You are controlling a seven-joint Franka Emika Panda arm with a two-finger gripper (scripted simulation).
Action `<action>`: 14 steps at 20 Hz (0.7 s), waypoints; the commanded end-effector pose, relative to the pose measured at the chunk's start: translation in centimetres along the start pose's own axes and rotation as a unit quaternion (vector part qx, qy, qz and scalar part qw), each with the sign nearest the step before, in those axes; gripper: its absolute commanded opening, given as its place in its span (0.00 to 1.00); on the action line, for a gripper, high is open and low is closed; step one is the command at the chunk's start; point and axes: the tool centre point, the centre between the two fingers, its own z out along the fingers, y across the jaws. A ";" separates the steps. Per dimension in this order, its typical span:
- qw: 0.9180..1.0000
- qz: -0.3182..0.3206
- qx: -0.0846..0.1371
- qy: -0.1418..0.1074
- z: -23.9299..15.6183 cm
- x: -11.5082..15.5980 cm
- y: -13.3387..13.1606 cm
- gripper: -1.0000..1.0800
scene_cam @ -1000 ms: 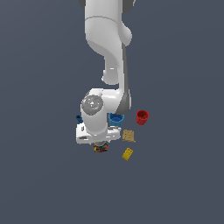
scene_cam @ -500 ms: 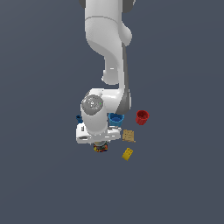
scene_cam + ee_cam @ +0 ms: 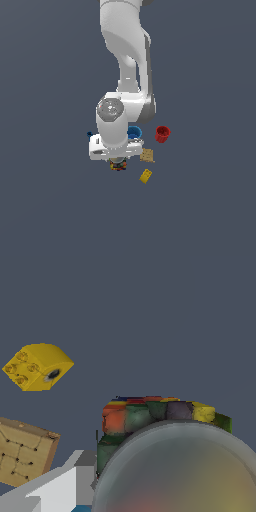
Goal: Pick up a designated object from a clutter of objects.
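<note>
The multicoloured jar (image 3: 118, 166) is held above the grey floor directly under my hand, mostly hidden by it in the exterior view. In the wrist view its silvery-grey lid (image 3: 185, 471) fills the near foreground, with the red, yellow, blue and green contents (image 3: 150, 416) showing behind it. My gripper (image 3: 118, 161) is closed around the jar. One white finger (image 3: 60, 486) lies against the jar's side; the other finger is hidden. The jar sits between the jaws.
A tan square cracker (image 3: 147, 155) (image 3: 22, 451) and a yellow block (image 3: 146, 176) (image 3: 37, 367) lie close by on the exterior view's right. A blue cup (image 3: 134, 132) and a red cup (image 3: 162, 133) stand behind. A tiny blue piece (image 3: 89, 134) lies on the exterior view's left.
</note>
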 end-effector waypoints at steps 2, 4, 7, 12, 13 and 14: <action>1.000 0.000 0.000 0.002 -3.0 0.3 -1.2 0.00; 1.000 0.000 -0.001 0.002 -4.9 0.4 -2.0 0.00; 1.000 0.000 -0.001 0.002 -8.1 0.5 -3.3 0.00; 1.000 0.000 -0.001 0.002 -13.9 0.9 -5.8 0.00; 1.000 0.000 -0.001 0.002 -15.0 0.9 -6.3 0.00; 1.000 0.000 -0.001 0.002 -16.1 1.0 -6.7 0.00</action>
